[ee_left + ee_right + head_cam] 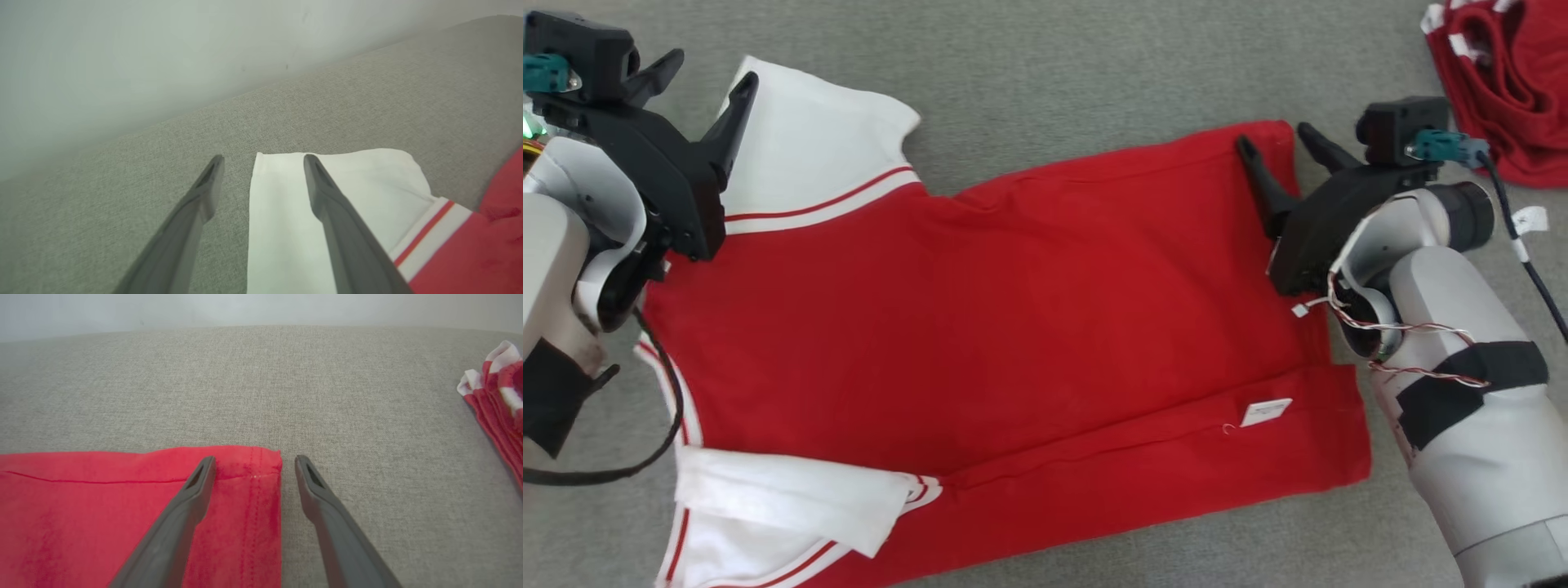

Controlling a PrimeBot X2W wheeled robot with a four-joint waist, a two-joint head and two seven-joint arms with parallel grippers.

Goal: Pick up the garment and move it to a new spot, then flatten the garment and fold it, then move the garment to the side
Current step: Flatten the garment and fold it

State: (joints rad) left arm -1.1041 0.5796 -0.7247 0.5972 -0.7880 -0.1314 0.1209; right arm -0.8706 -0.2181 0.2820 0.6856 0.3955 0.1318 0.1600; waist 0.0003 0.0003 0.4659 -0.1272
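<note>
Straddling garment (1013,286) corners
Spread wide — left gripper (711,69) and right gripper (1274,136) seem poised to pinch and fold.

Right gripper (253,463) spread wide, straddling the red garment's (102,522) corner hem: one finger over cloth, the other over grey surface (261,384); red-and-white pile (500,400) far right.

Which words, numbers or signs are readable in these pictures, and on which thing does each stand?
No text is readable.
White rectangular label on the red and white fabric garment: print too small to read.
White paper tag on the black cable: blurred, unreadable.
</note>
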